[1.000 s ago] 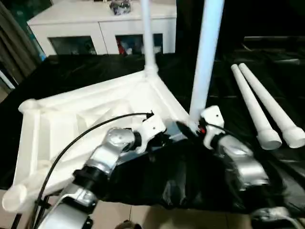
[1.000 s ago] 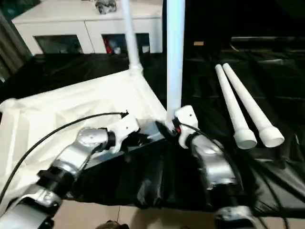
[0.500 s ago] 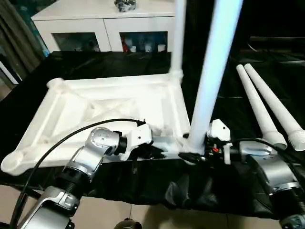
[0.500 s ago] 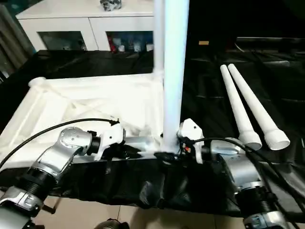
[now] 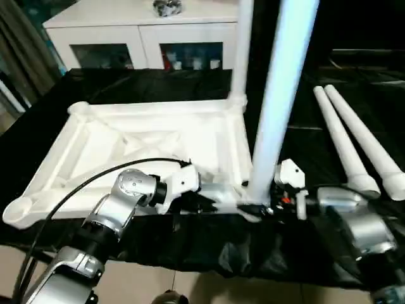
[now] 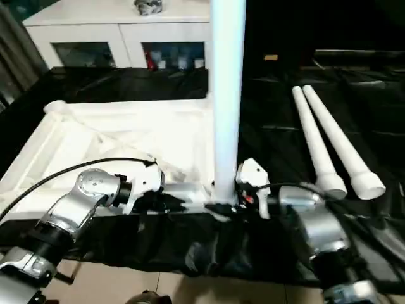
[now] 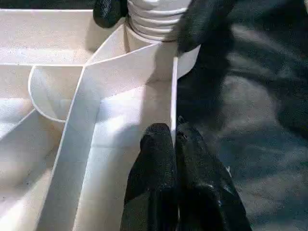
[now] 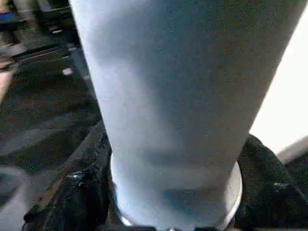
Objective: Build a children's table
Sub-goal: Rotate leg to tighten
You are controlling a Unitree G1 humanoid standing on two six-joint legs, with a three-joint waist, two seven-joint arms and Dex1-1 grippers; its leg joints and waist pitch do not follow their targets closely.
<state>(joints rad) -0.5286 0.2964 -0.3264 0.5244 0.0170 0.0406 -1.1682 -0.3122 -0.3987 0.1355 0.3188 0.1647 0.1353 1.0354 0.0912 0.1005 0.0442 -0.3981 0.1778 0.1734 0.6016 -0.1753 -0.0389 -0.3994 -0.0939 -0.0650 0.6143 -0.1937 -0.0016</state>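
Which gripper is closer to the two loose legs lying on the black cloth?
Right. The right gripper is clamped around the base of the upright leg, beside the loose legs. The left gripper pinches the tabletop rim, farther away.

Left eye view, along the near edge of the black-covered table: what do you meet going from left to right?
Empty corner socket of the tabletop → left hand → upright leg in the near right corner → right hand → flared ends of the two loose legs.
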